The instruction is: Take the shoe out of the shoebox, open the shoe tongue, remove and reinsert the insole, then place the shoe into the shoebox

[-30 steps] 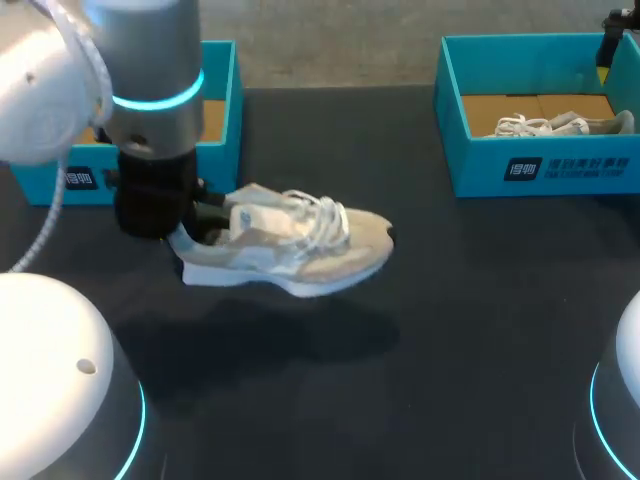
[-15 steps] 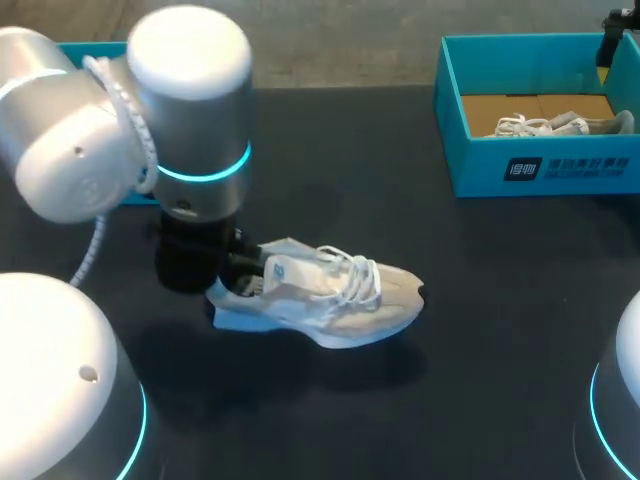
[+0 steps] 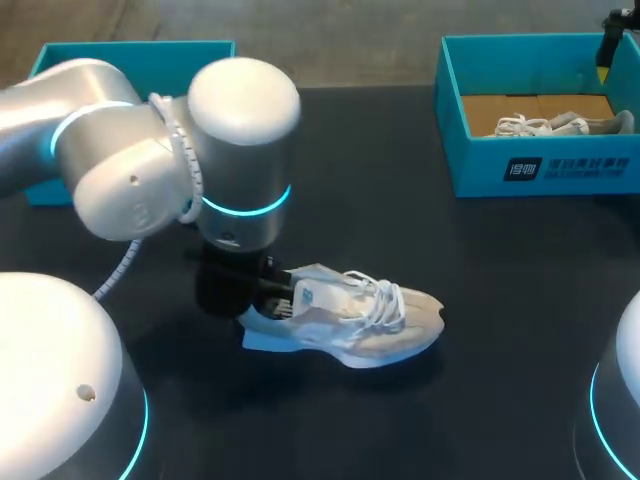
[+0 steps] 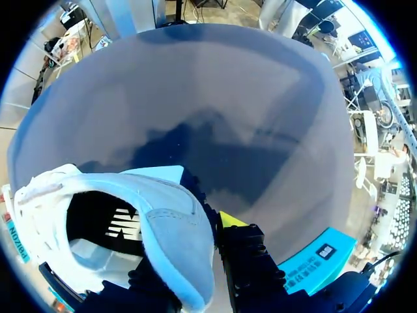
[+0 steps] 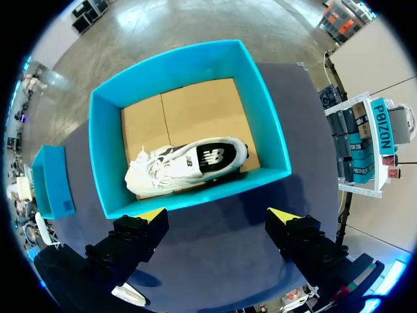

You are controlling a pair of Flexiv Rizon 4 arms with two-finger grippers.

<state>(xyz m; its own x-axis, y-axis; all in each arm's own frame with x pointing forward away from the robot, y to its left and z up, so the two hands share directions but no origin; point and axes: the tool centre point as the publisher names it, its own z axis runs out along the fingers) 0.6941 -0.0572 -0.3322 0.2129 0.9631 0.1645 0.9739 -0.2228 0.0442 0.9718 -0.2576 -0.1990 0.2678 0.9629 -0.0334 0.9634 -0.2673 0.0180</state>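
The dark worktop carries two teal boxes and one loose shoe; the shoe is low over the middle of it, and I cannot tell if the sole touches the surface or hangs just above; the left arm comes down at the heel end, and the left jaws are closed on the heel wall, with one yellow fingertip pressed on the outside of the collar and the other finger seeming to sit inside the opening; so the long axis of the shoe runs straight away from the left jaws, heel at the jaws and toe pointing to the robot's right side, with the laces ahead of the jaws and facing up; the right jaws are well apart from it, above the right shoebox, fingers wide apart and nothing between them, a second shoe lying directly under them; the left shoebox stands behind the left jaws, well apart from the heel; in my judgement the coming step is opening the tongue, and it turns on this layout: the left jaws hold the heel, the tongue end is free and turned toward the right arm's side, so the right jaws would need to cross the worktop to reach it.
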